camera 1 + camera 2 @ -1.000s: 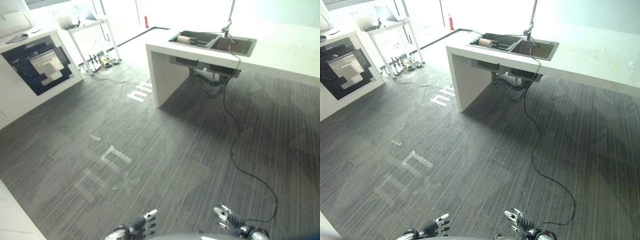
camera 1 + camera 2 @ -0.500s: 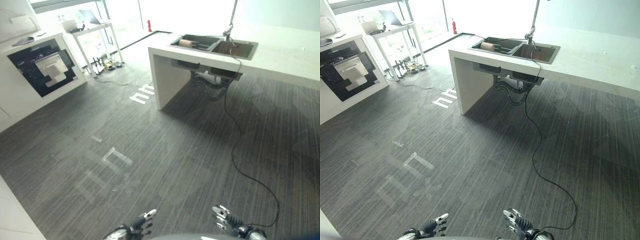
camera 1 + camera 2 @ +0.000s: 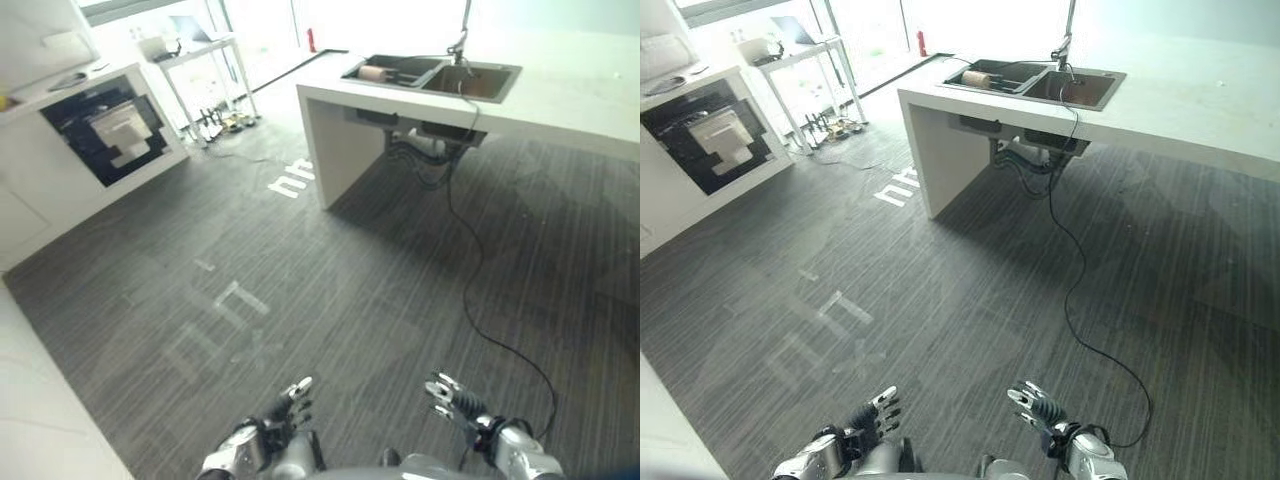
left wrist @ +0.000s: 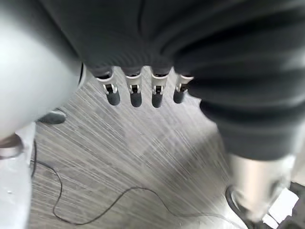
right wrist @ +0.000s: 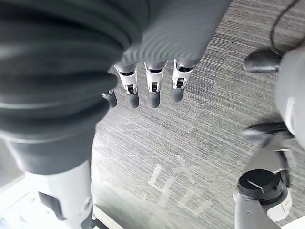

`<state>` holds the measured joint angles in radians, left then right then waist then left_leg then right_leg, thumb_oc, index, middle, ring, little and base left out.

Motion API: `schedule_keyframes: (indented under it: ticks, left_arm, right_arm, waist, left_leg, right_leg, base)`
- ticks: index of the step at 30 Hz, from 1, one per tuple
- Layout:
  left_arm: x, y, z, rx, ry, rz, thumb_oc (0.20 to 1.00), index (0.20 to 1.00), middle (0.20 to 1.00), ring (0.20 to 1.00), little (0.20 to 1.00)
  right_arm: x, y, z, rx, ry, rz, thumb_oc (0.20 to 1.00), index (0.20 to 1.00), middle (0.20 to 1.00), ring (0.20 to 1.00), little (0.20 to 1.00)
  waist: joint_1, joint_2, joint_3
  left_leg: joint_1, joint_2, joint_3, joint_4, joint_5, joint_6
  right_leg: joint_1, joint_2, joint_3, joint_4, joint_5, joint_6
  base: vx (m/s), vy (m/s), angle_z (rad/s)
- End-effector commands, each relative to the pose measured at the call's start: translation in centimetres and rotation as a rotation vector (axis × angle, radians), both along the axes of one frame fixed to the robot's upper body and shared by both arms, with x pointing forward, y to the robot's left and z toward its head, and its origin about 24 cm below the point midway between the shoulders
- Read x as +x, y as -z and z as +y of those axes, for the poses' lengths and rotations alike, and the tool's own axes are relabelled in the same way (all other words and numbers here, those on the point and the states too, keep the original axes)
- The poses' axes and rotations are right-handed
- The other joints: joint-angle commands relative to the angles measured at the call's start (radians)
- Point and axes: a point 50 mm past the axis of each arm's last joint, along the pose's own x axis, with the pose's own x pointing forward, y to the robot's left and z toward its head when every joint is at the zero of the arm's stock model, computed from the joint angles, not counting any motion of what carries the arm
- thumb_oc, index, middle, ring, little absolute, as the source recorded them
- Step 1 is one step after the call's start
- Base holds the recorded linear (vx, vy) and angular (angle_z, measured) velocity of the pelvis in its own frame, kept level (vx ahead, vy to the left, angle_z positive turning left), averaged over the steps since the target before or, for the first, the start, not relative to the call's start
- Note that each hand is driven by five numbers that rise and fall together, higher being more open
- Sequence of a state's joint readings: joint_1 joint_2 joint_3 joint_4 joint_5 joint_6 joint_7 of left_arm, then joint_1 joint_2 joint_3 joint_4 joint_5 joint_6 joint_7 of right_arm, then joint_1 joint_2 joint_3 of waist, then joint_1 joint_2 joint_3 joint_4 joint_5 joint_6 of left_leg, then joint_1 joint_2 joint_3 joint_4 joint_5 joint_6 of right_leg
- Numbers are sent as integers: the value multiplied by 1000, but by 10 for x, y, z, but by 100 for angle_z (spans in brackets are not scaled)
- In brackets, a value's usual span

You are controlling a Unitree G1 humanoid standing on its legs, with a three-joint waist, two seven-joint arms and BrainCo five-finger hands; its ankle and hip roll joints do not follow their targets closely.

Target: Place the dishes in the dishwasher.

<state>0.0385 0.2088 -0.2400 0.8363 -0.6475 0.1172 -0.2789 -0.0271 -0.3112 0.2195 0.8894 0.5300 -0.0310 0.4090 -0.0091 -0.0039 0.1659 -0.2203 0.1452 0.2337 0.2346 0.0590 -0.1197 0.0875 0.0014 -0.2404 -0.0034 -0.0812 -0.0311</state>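
Observation:
A white counter (image 3: 560, 110) at the far right carries a double sink (image 3: 432, 76), and a brown cylindrical dish (image 3: 372, 73) lies in its left basin. A dark built-in appliance (image 3: 105, 130) sits in the white cabinet at the far left. Both hands hang low over the grey floor, far from the sink and the appliance. My left hand (image 3: 285, 402) has straight fingers (image 4: 135, 93) and holds nothing. My right hand (image 3: 452, 396) is likewise open, its fingers (image 5: 150, 88) spread over bare floor.
A tall faucet (image 3: 462, 40) rises behind the sink. A white side table (image 3: 195, 60) with items under it stands at the back left. White tape marks (image 3: 235, 300) lie on the striped floor between me and the counter. A white surface edge (image 3: 40, 420) runs along the lower left.
The whole picture has shifted, so the camera moved. Both hands show a little higher and with more of their arms; they hold nothing, as before.

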Motion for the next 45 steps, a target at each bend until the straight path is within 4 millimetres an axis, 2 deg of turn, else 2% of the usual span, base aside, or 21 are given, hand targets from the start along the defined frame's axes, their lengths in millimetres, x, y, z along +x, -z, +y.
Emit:
schedule_keyframes:
  ticks: [1,3,5,6,8,12,14,17,20,22,23,24,27,31,32,36,38,39,42,44,45]
  left_arm:
    - [17,-11,-1,24,42,-86,1000,1000,1000,1000,1000]
    - [18,-13,0,25,45,-97,1000,1000,1000,1000,1000]
    - [17,-13,1,28,58,-102,1000,1000,1000,1000,1000]
    - [18,-14,1,31,70,-110,1000,1000,1000,1000,1000]
    - [16,-13,1,38,90,-117,1000,1000,1000,1000,1000]
    - [17,-16,5,57,139,-134,1000,1000,1000,1000,1000]
    - [21,-19,7,94,174,-141,1000,1000,1000,1000,1000]
    - [29,-23,10,118,173,-165,1000,1000,1000,1000,1000]
    - [34,-27,14,133,148,-172,1000,1000,1000,1000,1000]
    - [35,-28,15,137,141,-180,1000,1000,1000,1000,1000]
    - [37,-30,15,137,146,-185,1000,1000,1000,1000,1000]
    - [39,-31,15,147,165,-191,1000,1000,1000,1000,1000]
    - [37,-30,19,160,179,-200,1000,1000,1000,1000,1000]
    - [35,-25,13,152,207,-193,1000,1000,1000,1000,1000]
    - [34,-24,5,130,232,-198,1000,1000,1000,1000,1000]
    - [39,-27,-8,87,260,-227,1000,1000,1000,1000,1000]
    - [45,-33,-9,53,274,-248,1000,1000,1000,1000,1000]
    - [46,-34,-10,50,283,-254,1000,1000,1000,1000,1000]
    - [47,-37,-12,48,294,-265,1000,1000,1000,1000,1000]
    - [46,-38,-11,42,288,-270,1000,1000,1000,1000,1000]
    - [46,-40,-11,41,277,-278,1000,1000,1000,1000,1000]
  right_arm:
    - [13,-16,2,7,-26,-99,1000,1000,1000,1000,1000]
    - [11,-18,3,5,-29,-105,1000,1000,1000,1000,1000]
    - [9,-18,3,2,-21,-107,1000,1000,1000,1000,1000]
    - [8,-17,4,3,-8,-105,1000,1000,1000,1000,1000]
    - [6,-14,5,13,28,-93,1000,1000,1000,1000,1000]
    - [4,-15,5,26,60,-113,1000,1000,1000,1000,1000]
    - [5,-18,8,45,105,-132,1000,1000,1000,1000,1000]
    - [10,-23,21,70,127,-162,1000,1000,1000,1000,1000]
    - [11,-22,24,69,128,-172,1000,1000,1000,1000,1000]
    - [14,-24,22,69,130,-182,1000,1000,1000,1000,1000]
    - [14,-25,19,72,138,-183,1000,1000,1000,1000,1000]
    - [8,-26,11,73,154,-183,1000,1000,1000,1000,1000]
    - [2,-25,10,73,143,-191,1000,1000,1000,1000,1000]
    - [3,-23,4,67,179,-188,1000,1000,1000,1000,1000]
    - [7,-24,2,55,171,-201,1000,1000,1000,1000,1000]
    - [9,-26,-7,12,135,-192,1000,1000,1000,1000,1000]
    - [6,-27,-17,-17,138,-190,1000,1000,1000,1000,1000]
    - [5,-27,-20,-15,151,-192,1000,1000,1000,1000,1000]
    - [13,-30,-20,-18,144,-197,1000,1000,1000,1000,1000]
    - [14,-30,-20,-25,133,-190,1000,1000,1000,1000,1000]
    - [14,-29,-21,-30,122,-177,1000,1000,1000,1000,1000]
  waist:
    - [6,19,22]
    - [5,25,26]
    - [-7,20,26]
    - [-3,24,23]
    - [12,24,21]
    - [13,20,5]
    - [-4,1,-1]
    - [1,-2,-4]
    - [0,13,3]
    - [-14,17,15]
    - [-29,14,22]
    - [-61,-1,29]
    - [-108,-17,41]
    - [-116,-20,21]
    - [-118,-20,7]
    - [-115,-22,-16]
    - [-98,-43,-7]
    - [-87,-39,1]
    - [-73,-30,0]
    - [-61,-24,-1]
    - [-45,-18,4]
  left_leg:
    - [61,45,-16,-78,81,14]
    - [49,94,3,-136,131,-6]
    - [69,110,59,-142,99,-16]
    - [81,113,90,-162,84,4]
    - [78,90,58,-142,56,19]
    - [100,49,81,-153,9,61]
    - [126,-27,74,-170,-39,100]
    - [140,-76,75,-192,-73,164]
    - [195,-104,60,-223,-99,186]
    - [234,-115,39,-232,-106,177]
    - [260,-123,18,-234,-113,162]
    - [307,-133,-2,-226,-144,134]
    - [374,-159,-16,-214,-239,155]
    - [382,-177,-34,-136,-280,149]
    - [385,-181,-19,-75,-302,136]
    - [303,-172,-26,216,-198,70]
    - [170,-139,-33,384,-160,63]
    - [150,-129,-39,371,-176,69]
    - [209,-103,-49,90,-182,86]
    - [201,-74,-90,-46,-129,59]
    - [166,-27,-135,-116,-69,29]
  right_leg:
    - [89,-14,16,25,-56,63]
    - [99,-24,2,37,-67,67]
    - [109,-46,-34,70,-98,76]
    - [100,-52,-49,99,-105,79]
    - [111,-51,-31,155,-154,79]
    - [126,-45,-25,262,-225,98]
    - [72,-77,1,484,-179,168]
    - [-23,-90,14,725,23,261]
    - [-141,-125,3,835,69,262]
    - [-188,-102,-27,726,23,232]
    - [-198,-94,-43,583,7,203]
    - [-199,-120,-78,265,40,175]
    - [-307,-187,-3,204,183,227]
    - [-263,-151,-7,159,130,202]
    - [-235,-127,-25,152,106,171]
    - [-159,-80,-31,93,63,98]
    - [-106,-83,-32,65,50,72]
    - [-88,-74,-27,61,44,70]
    - [-56,-52,18,43,24,86]
    - [-32,-41,59,16,16,95]
    - [-7,-41,93,-8,10,104]
  base:
    - [339,197,-31]
    - [403,221,-24]
    - [364,210,-1]
    - [252,199,13]
    - [354,219,9]
    - [317,194,-7]
    - [319,248,-2]
    - [184,176,9]
    - [186,84,6]
    - [275,-71,2]
    - [484,-282,24]
    - [477,-291,46]
    - [389,-214,46]
    - [345,-249,52]
    - [372,-246,64]
    - [295,-213,9]
    - [193,-159,-26]
    - [238,-70,-8]
    - [221,109,-39]
    - [213,211,-70]
    - [173,172,-50]
